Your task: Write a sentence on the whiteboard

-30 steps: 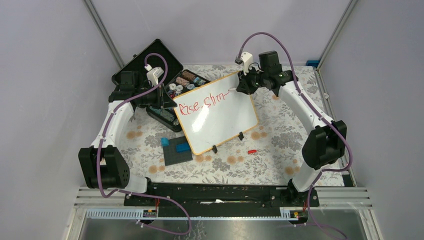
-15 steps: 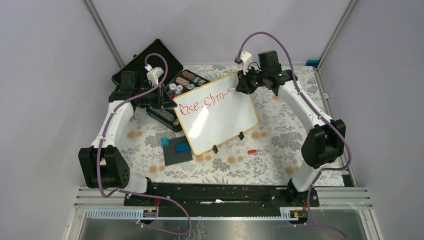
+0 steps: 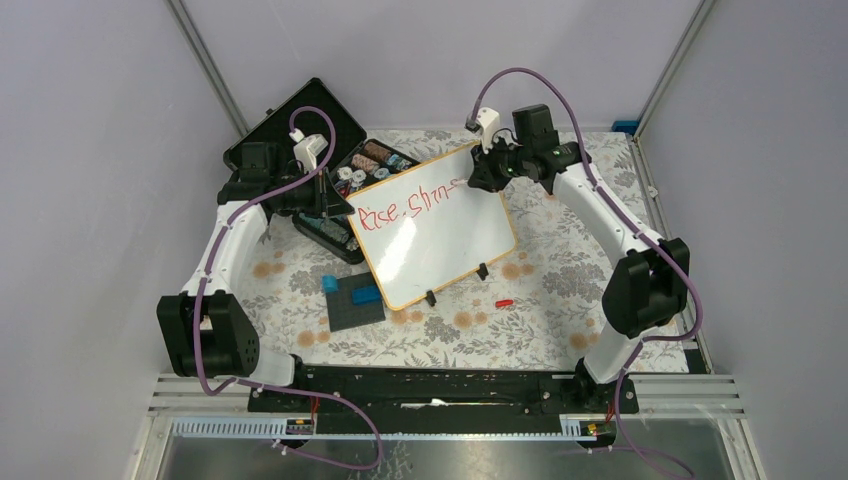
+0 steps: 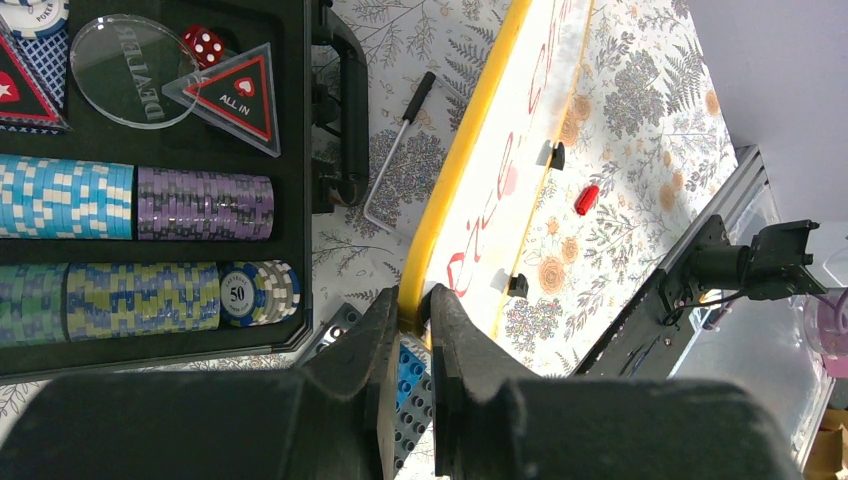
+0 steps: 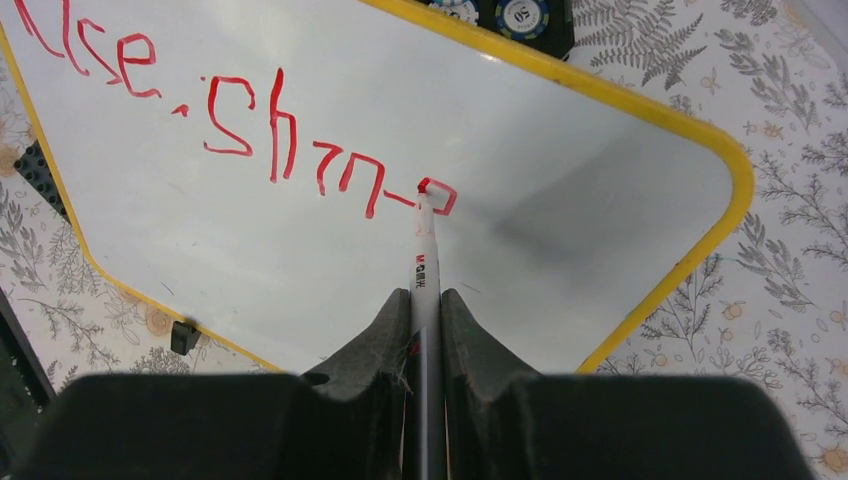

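The whiteboard [image 3: 440,240] stands tilted on two black feet at mid-table, its frame yellow. The sentence [image 3: 405,203] runs in red along its upper part, reading roughly "Rise shin" [image 5: 250,130] with a small loop just started after it. My right gripper [image 5: 425,300] is shut on a white marker [image 5: 425,255]. The marker's red tip touches the board at that loop. Seen from above, the right gripper [image 3: 482,172] sits at the board's upper right. My left gripper [image 4: 412,300] is shut on the whiteboard's left edge [image 4: 440,215].
An open black case of poker chips [image 3: 300,140] lies behind the left arm, its chips [image 4: 150,205] close to the left gripper. A dark grey plate with blue blocks [image 3: 355,298] sits left of the board. A red cap [image 3: 503,301] lies in front of it.
The right gripper has shifted slightly left with the marker, and a small red loop has appeared at the end of the written line. The left arm and the board have stayed still.
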`<action>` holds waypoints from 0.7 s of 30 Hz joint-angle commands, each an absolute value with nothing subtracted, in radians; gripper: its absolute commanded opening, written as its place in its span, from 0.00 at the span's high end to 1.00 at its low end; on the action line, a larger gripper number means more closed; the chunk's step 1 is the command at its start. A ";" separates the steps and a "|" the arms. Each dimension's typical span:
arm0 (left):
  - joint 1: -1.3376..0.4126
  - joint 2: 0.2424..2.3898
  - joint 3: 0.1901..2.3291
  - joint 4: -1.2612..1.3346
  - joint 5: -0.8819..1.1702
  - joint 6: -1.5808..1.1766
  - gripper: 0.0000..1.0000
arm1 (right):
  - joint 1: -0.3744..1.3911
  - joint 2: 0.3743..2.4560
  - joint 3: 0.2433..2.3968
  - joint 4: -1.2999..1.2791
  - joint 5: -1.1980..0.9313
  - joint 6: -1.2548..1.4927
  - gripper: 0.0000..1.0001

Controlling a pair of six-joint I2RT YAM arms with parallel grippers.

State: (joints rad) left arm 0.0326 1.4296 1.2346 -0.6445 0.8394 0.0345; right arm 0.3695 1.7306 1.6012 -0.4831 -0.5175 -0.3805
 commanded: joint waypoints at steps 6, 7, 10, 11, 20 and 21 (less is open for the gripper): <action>0.020 1.430 1.253 -0.629 0.812 0.075 1.00 | 0.381 1.689 1.538 -0.468 -0.519 -0.387 1.00; 0.021 1.430 1.252 -0.629 0.813 0.075 1.00 | 0.380 1.686 1.534 -0.466 -0.516 -0.389 1.00; 0.021 1.427 1.251 -0.630 0.812 0.075 1.00 | 0.380 1.678 1.524 -0.468 -0.503 -0.394 1.00; 0.020 1.427 1.251 -0.629 0.812 0.075 1.00 | 0.379 1.673 1.523 -0.469 -0.496 -0.396 1.00; 0.021 1.420 1.249 -0.629 0.807 0.075 1.00 | 0.347 1.662 1.541 -0.470 -0.465 -0.415 1.00; 0.021 1.420 1.249 -0.629 0.807 0.075 1.00 | 0.346 1.663 1.542 -0.469 -0.463 -0.416 1.00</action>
